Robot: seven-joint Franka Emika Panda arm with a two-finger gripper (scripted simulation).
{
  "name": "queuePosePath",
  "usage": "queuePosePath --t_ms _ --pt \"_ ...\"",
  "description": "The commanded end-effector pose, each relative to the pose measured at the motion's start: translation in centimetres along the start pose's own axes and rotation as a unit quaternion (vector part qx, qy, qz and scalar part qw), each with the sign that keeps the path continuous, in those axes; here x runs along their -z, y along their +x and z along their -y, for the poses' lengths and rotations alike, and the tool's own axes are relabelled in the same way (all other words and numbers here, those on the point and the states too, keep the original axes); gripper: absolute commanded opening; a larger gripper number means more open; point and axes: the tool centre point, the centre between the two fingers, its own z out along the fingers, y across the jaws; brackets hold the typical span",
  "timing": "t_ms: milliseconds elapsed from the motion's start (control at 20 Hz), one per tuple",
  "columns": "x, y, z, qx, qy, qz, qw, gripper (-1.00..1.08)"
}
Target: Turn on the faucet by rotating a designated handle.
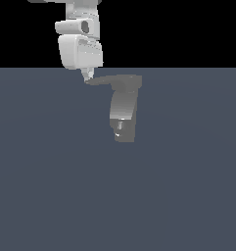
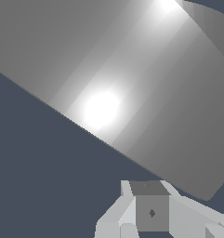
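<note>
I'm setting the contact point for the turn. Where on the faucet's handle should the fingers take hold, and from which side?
Probably the thin pointed tip of the handle, farthest from its joint atop the faucet, where leverage is greatest. The lever lies flat, pointing to the exterior view's left, so come from above with the fingers straddling its edges. The gripper already hangs at that tip.

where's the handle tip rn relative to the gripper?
In the exterior view the handle juts from the faucet top toward that view's left; its pointed tip sits right at the gripper fingertips.
</note>
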Motion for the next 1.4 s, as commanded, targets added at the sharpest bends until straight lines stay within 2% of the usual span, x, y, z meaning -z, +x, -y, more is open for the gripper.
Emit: queuePosePath --t_ms 0,1150,1250,1350 --pt "0.0 1.0 -0.5 -0.004 -0.001 -0.002 1.0000 -1.00" --pt "0.1 5.4 -6.0 -0.002 -0.002 -0.002 1.0000 -1.00" --pt "0.0 4.8 -5.8 0.001 -0.001 -0.001 1.0000 -1.00" --pt "0.1 5.8 -5.9 0.001 -0.001 -0.001 1.0000 -1.00"
